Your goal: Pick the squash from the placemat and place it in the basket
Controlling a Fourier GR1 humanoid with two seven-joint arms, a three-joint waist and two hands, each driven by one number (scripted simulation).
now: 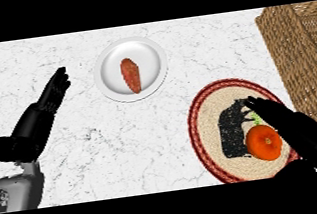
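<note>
Head view shows a white marble counter (159,144) with fine grey veining filling most of the frame, and a strip of brown wood at the far left corner. At the right edge stands the basket (305,54), woven of tan wicker in tight ribbed rows, its wall slanting down toward the near side. Next in size comes the round placemat (209,137), coiled from pale straw-like fibre with a dark red braided border and a black animal figure printed at its middle; its right rim lies just beside the basket's wall. On the placemat's near right part rests the squash (264,142), a smooth, rounded orange body with a short green stem pointing away from the robot. The right hand (298,128), black and glossy, lies over the placemat's right side with its fingers stretched out straight along the squash's right flank, touching or just beside it, not curled round it. The left hand (48,101) shows at the left over the bare counter, well apart from everything, fingers straight and pointing away, relaxed, on its grey forearm. Toward the far middle sits a white oval-looking plate (108,72), smooth and shiny, bearing a small, elongated reddish-orange vegetable (131,75) with a rough skin.
</note>
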